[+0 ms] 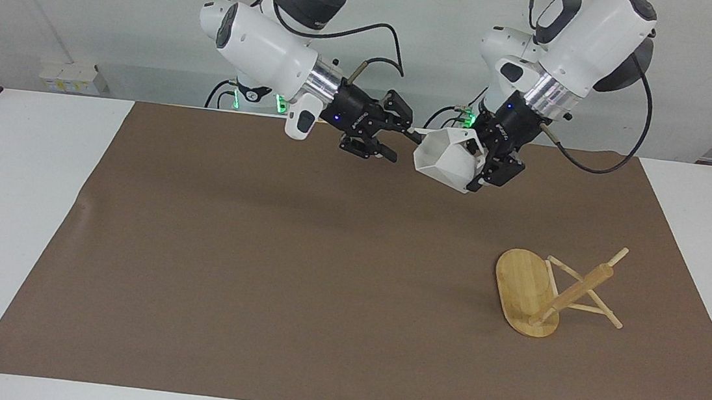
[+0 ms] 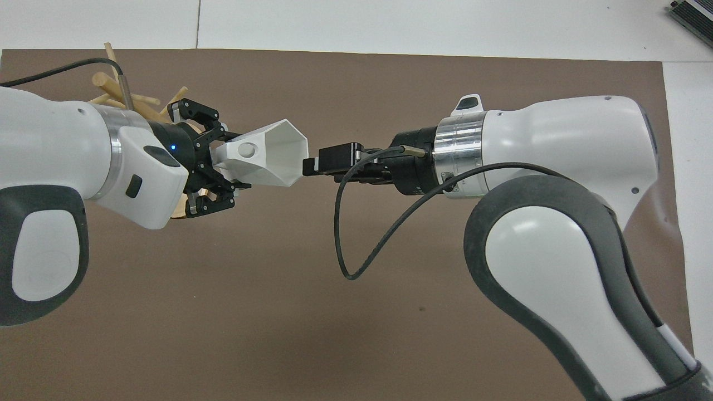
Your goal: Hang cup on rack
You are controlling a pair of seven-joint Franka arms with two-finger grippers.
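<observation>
We are gripping the cup [image 1: 443,163] by its base in the left end effector [image 1: 473,167] – right end effector [image 1: 400,144] spread, clear – next calling for carrying it to the rack [image 1: 553,291].

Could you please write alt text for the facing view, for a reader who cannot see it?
The left gripper holds the cup in the air over the brown mat, while the right gripper is open beside its rim. The rack stands upright toward the left arm's end.
</observation>
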